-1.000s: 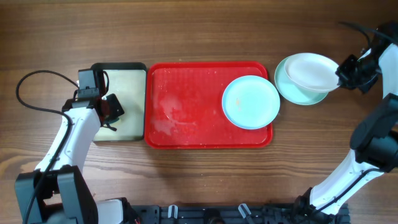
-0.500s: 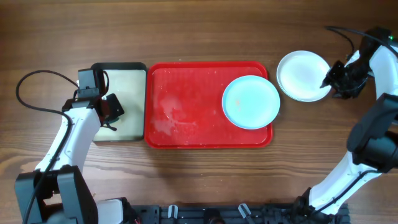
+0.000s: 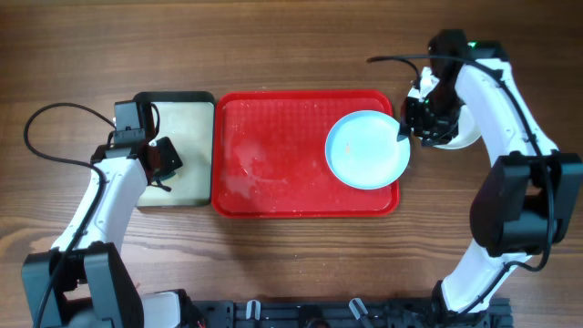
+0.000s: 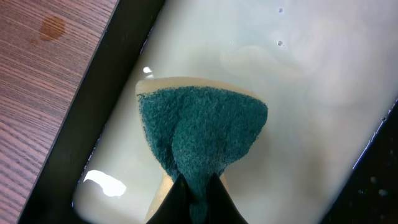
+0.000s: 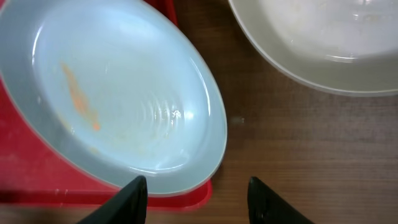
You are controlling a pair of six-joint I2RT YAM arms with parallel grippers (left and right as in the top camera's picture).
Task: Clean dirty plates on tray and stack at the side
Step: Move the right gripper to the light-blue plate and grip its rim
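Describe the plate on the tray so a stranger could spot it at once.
Find the big red tray mid-table. At its right end sits a pale blue plate. Unlike the white plate lying off the tray, it carries an orange smear.

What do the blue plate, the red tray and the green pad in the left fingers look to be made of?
The plate looks like glazed ceramic or melamine: smooth and glossy, with sharp highlights. The tray is probably moulded plastic, judging by its fine matte texture and rounded corners. The pad seems to be coarse green scouring fibre on a pale sponge backing.
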